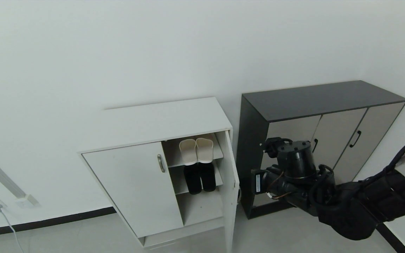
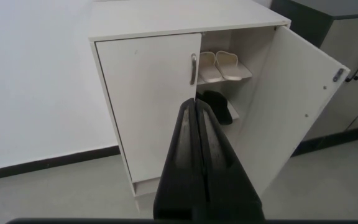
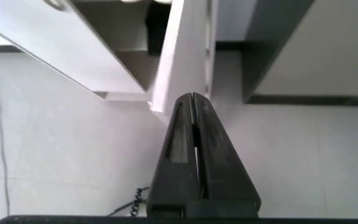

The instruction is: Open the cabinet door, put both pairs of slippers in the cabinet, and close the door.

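Right gripper (image 3: pixel 193 97), fingers together and empty, sits just short of the open door (image 3: pixel 182 50) edge, likely to push it shut. Left gripper (image 2: pixel 196 103), likewise closed, faces the cabinet (image 2: pixel 148 81); white slippers (image 2: pixel 221 64) and black slippers (image 2: pixel 221 106) lie shelved beyond it.

I find no word, number or sign that I can read. The one label is a small white sticker (image 1: pixel 257 183) on my right arm (image 1: pixel 350 211), and its print is too small to make out. The white cabinet (image 1: pixel 167 119) shows plain doors and a plain top, and the dark cabinet (image 1: pixel 322 98) beside it shows no lettering that I can tell.
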You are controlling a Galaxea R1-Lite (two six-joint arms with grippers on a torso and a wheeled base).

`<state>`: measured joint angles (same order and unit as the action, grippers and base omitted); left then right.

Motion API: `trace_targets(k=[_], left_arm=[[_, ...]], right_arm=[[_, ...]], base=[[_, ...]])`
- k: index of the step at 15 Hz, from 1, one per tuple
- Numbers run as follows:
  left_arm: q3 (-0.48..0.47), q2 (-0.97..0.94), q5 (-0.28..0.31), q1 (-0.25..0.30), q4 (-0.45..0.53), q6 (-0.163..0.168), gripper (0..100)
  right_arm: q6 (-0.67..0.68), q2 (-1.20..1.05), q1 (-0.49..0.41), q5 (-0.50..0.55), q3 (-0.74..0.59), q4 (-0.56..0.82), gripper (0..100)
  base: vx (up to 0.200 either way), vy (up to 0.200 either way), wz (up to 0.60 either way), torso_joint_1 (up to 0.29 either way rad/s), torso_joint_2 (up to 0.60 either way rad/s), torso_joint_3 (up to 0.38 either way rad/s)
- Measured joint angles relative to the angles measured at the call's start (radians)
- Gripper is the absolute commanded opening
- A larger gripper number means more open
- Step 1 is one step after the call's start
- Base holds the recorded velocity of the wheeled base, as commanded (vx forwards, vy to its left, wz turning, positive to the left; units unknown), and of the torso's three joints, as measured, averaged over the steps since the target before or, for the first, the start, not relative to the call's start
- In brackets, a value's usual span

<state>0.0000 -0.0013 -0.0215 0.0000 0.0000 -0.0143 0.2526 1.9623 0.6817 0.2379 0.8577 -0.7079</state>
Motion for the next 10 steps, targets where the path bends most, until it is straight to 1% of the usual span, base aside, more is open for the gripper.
trace_targets(k=[2, 3, 5, 10], left_arm=[[0.000, 0.000, 0.000, 0.000, 0.000, 0.000, 0], [0.000, 0.000, 0.000, 0.000, 0.000, 0.000, 0], [0.000, 0.000, 0.000, 0.000, 0.000, 0.000, 0], [0.000, 0.000, 0.000, 0.000, 0.000, 0.001, 0]], right_arm=[[-0.013, -0.008, 0.004, -0.035, -0.047, -0.082, 0], [-0.032, -0.010, 0.006, -0.039, -0.068, -0.101, 0], [-0.048, -0.009, 0.008, -0.041, -0.091, -0.109, 0], [-0.050, -0.007, 0.011, -0.040, -0.093, -0.112, 0]], base=[[0.000, 0.000, 0.00, 0.000, 0.00, 0.000], [0.000, 0.000, 0.00, 0.000, 0.00, 0.000], [0.000, 0.000, 0.00, 0.000, 0.00, 0.000], [0.000, 0.000, 0.00, 0.000, 0.00, 0.000]])
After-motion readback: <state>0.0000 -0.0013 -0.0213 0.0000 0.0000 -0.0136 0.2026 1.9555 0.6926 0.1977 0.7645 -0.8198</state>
